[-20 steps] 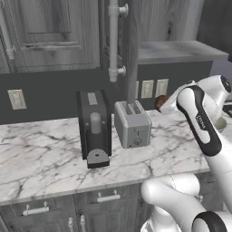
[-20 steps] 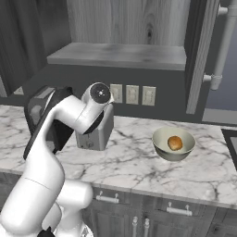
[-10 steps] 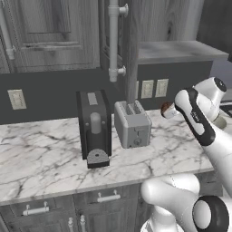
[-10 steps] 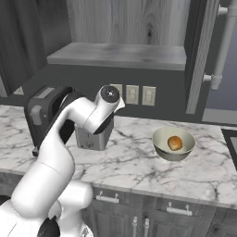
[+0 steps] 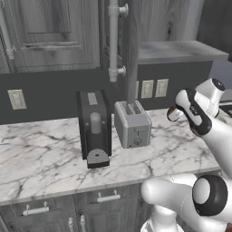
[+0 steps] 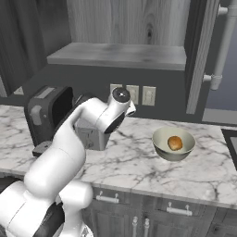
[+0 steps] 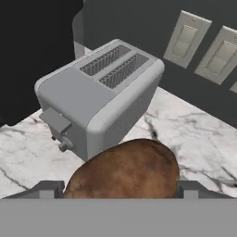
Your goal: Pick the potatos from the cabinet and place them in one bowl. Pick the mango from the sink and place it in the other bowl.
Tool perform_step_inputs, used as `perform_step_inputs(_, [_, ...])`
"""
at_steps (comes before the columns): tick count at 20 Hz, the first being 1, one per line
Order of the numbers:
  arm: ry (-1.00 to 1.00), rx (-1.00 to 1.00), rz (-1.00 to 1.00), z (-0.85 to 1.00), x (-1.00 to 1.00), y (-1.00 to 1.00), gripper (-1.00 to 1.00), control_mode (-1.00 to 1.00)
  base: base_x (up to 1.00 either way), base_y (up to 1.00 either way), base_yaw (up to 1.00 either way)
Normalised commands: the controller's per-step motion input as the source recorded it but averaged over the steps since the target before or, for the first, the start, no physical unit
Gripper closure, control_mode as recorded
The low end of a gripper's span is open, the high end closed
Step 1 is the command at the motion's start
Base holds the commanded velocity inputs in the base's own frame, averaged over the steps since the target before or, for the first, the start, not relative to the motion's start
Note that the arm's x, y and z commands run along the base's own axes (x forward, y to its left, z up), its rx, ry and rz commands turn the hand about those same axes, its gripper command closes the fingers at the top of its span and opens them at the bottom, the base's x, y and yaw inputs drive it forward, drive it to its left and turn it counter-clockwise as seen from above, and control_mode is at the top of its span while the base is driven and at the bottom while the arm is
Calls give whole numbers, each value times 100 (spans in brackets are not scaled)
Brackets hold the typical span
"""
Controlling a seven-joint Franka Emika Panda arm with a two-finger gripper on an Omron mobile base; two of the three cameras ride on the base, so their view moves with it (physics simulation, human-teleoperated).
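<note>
**Potato in the gripper above the marble counter, a second one already in the pale bowl**

The gripper point(image 7: 121, 194) is closed on a brown potato point(image 7: 124, 171), whose rounded bulk sits between the two dark finger tips point(image 7: 46, 189) at the near edge of the hand view. In the left base view the same potato point(image 5: 172, 112) shows as a small brown lump at the end of the white arm point(image 5: 195, 118), held above the counter point(image 5: 41, 158) to the right of the toaster point(image 5: 132, 124) and in front of the wall outlets point(image 5: 154, 88).

Seen from the hand, the grey two-slot toaster point(image 7: 99, 95) stands just beyond the held potato, its slots facing up and its lever and knob on the near left face. A black appliance point(image 5: 94, 128) (tall, with a round grey base plate) stands on the counter just left of the toaster.

In the right base view the pale beige bowl point(image 6: 162, 139) rests on the counter to the right of the arm, well apart from the toaster point(image 6: 89, 138), and it holds one orange-brown potato point(image 6: 175, 143) near its middle. The arm's wrist point(image 6: 119, 107) hangs between the toaster and that bowl, in front of the outlets.

The dark grey cabinet point(image 6: 198, 51) stands open above the counter, its door edge-on and its pale grey shelf point(image 6: 120, 54) in view. A black edge at the far right of the counter is too little to identify.
</note>
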Motion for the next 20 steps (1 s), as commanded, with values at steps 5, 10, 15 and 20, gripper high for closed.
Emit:
perform_step_inputs(5, [1, -8, -2, -12, 5, -44, 100, -100, 0, 0, 0])
perform_step_inputs(10, [1, -8, -3, -16, 3, -48, 100, -100, 0, 0, 0])
perform_step_inputs(15, [0, -6, -2, -9, 13, -51, 100, -100, 0, 0, 0])
perform_step_inputs(20, [0, -4, -2, 0, 13, -55, 100, -100, 0, 0, 0])
